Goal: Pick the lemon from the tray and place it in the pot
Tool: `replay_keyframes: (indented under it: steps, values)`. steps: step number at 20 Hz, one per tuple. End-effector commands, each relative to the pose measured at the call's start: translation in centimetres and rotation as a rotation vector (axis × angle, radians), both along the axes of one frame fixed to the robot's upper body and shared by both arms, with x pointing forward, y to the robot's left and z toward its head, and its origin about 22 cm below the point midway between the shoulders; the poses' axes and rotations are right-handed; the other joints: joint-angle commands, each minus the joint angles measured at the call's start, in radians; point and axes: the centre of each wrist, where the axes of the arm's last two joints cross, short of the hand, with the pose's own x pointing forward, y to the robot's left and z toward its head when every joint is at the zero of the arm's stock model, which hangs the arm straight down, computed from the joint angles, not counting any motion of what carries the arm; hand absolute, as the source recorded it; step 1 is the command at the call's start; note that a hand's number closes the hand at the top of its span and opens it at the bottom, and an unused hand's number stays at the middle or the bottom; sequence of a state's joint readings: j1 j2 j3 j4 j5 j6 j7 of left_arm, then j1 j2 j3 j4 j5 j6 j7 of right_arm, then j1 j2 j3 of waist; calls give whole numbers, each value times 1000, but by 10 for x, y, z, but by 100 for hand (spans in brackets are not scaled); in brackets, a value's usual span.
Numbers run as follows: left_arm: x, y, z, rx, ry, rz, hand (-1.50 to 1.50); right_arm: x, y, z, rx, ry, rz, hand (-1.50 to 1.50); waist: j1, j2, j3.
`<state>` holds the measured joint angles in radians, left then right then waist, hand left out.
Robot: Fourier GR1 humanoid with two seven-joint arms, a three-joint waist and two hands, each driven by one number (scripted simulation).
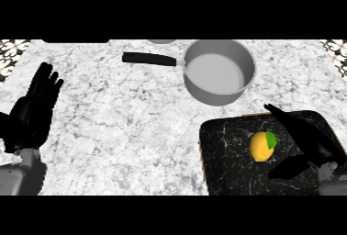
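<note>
A yellow lemon (261, 146) with a green leaf lies on the dark marbled tray (230, 160) at the lower right. My right hand (308, 142) hovers over the tray just right of the lemon, fingers straight and pointing up-left, thumb spread below the fruit; it holds nothing. The grey pot (218, 71) with a black handle (149, 58) stands beyond the tray, near the counter's far edge, and I see nothing inside it. My left hand (30, 112) rests open at the left edge, fingers up.
The white marbled counter (122, 128) spreads between the left hand and the tray. Patterned tiles show at the far corners. A grey shape (161, 41) peeks in at the top edge.
</note>
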<state>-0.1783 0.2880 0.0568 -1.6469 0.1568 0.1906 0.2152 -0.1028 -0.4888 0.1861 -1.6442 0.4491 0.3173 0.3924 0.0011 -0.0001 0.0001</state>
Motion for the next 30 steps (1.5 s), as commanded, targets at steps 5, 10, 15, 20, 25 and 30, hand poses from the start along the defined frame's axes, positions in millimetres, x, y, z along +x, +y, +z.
replay_keyframes:
  steps: [5, 10, 15, 20, 25, 30]
  values:
    - [6, -7, -5, 6, 3, 1, 0, 1, -2, 0, -86, -25, 170, 150, -2, 0, 0]
    - [20, -10, 11, 2, -8, -2, 0, -3, -5, -31, -57, -30, 166, 150, -4, 0, 0]
    - [10, -16, -1, -11, 1, -37, 0, 10, 135, -14, -69, -74, 224, 150, 41, 4, -3]
    - [16, -32, 9, -3, -23, -133, 0, 4, 219, -2, -81, -74, 278, 150, 150, 21, -7]
    - [24, -41, 15, 1, -26, -173, 0, 10, 254, 8, -136, -117, 203, 150, 173, 25, -3]
    - [24, -48, 5, -4, -2, -168, 0, 10, 281, 41, -58, -255, 76, 150, 166, 11, -2]
